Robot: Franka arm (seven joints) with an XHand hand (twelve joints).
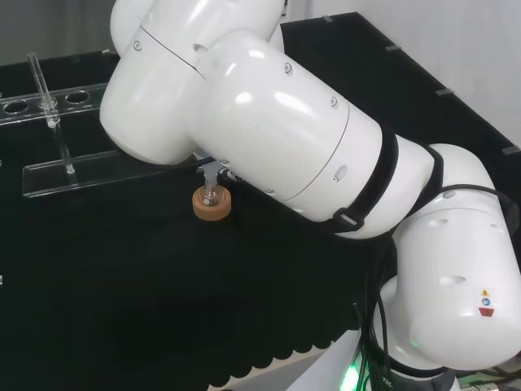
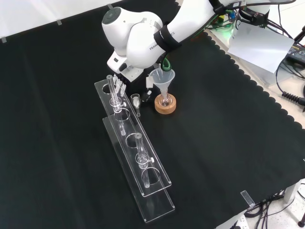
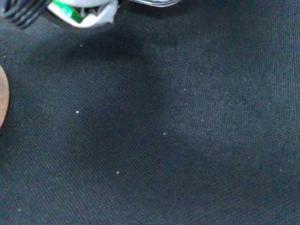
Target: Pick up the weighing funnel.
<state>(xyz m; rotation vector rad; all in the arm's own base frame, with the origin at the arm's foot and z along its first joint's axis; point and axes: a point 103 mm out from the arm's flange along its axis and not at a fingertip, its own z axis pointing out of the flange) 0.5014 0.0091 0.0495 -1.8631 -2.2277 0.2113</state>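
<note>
The weighing funnel, a small clear scoop with a short stem, shows in the front view between the clear rack and the cork ring. The hand is right above and beside it, tucked under the arm's big white link. I cannot tell whether the hand touches the piece or whether the piece rests on the cloth. In the wrist view a blurred white part of the hand sits over bare black cloth, with a clear glass edge beside it.
The big funnel stands in a small flask on a cork ring, close to the hand; the cork ring also shows in the head view. A long clear tube rack holding glass tubes lies on the cloth, its end near the hand.
</note>
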